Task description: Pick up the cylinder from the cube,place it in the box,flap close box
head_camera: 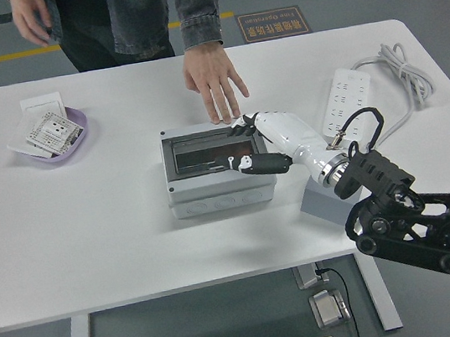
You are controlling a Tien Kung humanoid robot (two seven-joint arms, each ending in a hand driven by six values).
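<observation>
The white tabletop fills most of the frame. A person's hand rests flat at upper centre, fingertips just beyond the grey box, whose dark flap lies shut. The robot's right hand, entering from the lower right, lies on the box's right end, fingers relaxed and holding nothing. The cylinder cannot be seen. A grey cube sits just right of the box.
</observation>
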